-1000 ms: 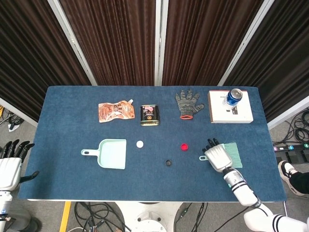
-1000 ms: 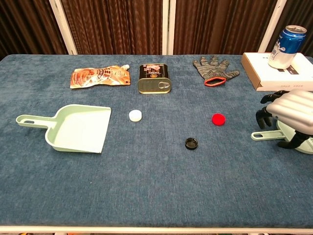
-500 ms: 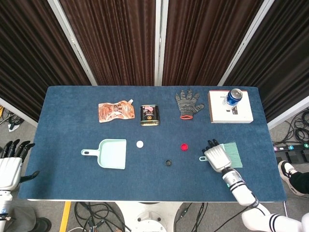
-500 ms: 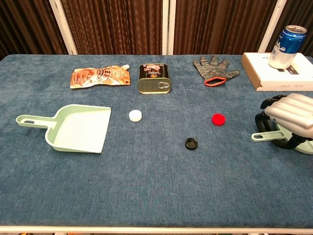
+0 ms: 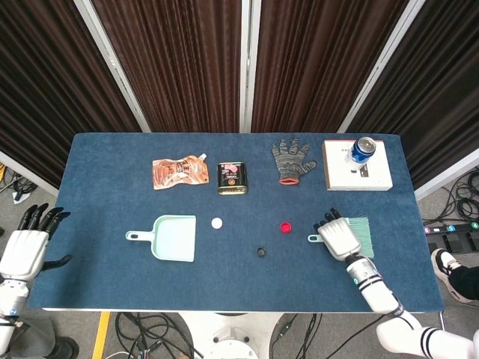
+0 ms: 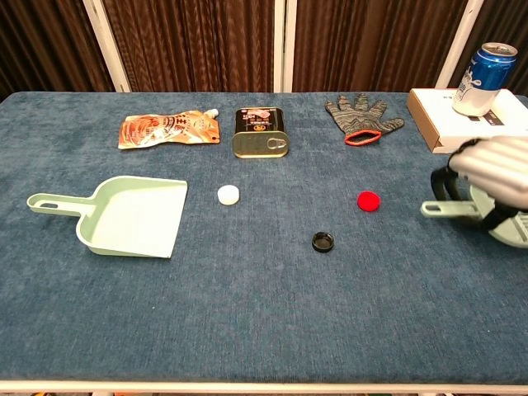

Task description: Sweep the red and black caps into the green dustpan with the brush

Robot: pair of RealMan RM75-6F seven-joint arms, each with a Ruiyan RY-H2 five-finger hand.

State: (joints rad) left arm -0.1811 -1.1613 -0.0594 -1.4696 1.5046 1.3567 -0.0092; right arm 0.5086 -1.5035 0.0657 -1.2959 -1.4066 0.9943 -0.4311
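1. Brush [image 5: 358, 235] is in the right hand [image 5: 340, 238], whose fingers are curled over its handle; since a second ago the hand has risen and drawn slightly farther from the near edge, and the handle tip now looks clear of the cloth in the chest view. My reading: the grasp is done and the brush is about to be lifted while the left hand goes to the dustpan.
2. Left hand [image 5: 24, 251] has shifted a little beside the table's left edge, fingers spread, holding nothing.
3. Red cap [image 5: 285, 226] lies just left of the handle tip. Black cap [image 5: 261, 252] sits nearer and farther left, apart from the red one. Neither has moved.
4. Dustpan [image 5: 174, 238] lies well left of both, mouth facing right toward them.
5. White cap [image 5: 217, 223] sits just right of the dustpan mouth, on the far side; a leftward sweep of the red cap may push it in too.
6. Room: bare table [image 5: 224, 284] runs between caps and dustpan. Pouch [image 5: 179, 173], tin [image 5: 232, 178], glove [image 5: 293, 159] and the box [image 5: 374, 176] with can [image 5: 362, 149] sit along the far side, away from the path. The brush hand is near the right edge, so movement leftward is the open way.
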